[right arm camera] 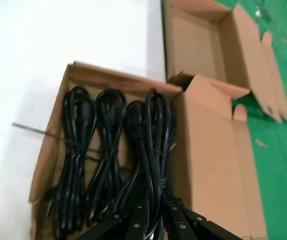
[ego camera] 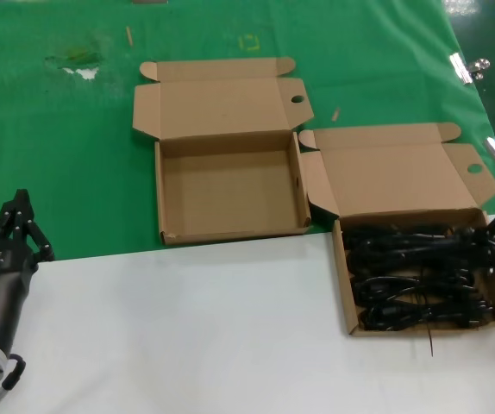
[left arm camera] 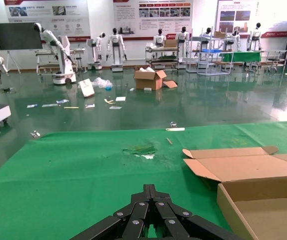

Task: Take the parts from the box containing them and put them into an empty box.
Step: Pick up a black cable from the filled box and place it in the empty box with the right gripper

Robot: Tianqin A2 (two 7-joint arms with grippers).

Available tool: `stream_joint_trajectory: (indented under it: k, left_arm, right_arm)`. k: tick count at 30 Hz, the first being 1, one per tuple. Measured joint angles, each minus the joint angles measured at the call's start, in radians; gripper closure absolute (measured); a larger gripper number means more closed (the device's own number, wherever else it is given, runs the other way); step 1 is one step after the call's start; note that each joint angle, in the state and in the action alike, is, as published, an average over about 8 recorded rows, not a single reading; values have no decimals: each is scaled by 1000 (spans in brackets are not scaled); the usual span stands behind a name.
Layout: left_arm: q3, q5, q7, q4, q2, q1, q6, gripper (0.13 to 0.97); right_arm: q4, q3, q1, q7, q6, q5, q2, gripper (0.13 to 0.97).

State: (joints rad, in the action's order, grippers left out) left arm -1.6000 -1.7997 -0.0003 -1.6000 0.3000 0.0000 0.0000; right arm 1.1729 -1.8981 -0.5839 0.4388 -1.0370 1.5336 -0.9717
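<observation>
Right claw (right arm camera: pixel 153 220) grips cord (right arm camera: pixel 156 150) inside full box (right arm camera: pixel 53 150).

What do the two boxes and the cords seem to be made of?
Both boxes, the empty box and the full box, look like plain brown corrugated cardboard: matte, with folded flaps and raw cut edges. The cords look like black rubber or soft plastic, slightly glossy, since they bend into smooth loops; which of the two, I cannot tell.

Black left gripper (ego camera: pixel 21 226) with slim linked fingers, silver cuff, small white marking, perhaps a logo
</observation>
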Motion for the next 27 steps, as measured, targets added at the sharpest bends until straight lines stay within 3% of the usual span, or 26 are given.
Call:
stream_joint_trajectory:
  k: [13,27]
  left_arm:
    - [0,0,0,0,0,0,0,957]
    - [0,0,0,0,0,0,0,957]
  right_arm:
    - [122,25,-41,-92,10,19,5,923]
    - [153,-38,-136,-123,112,-37,193,923]
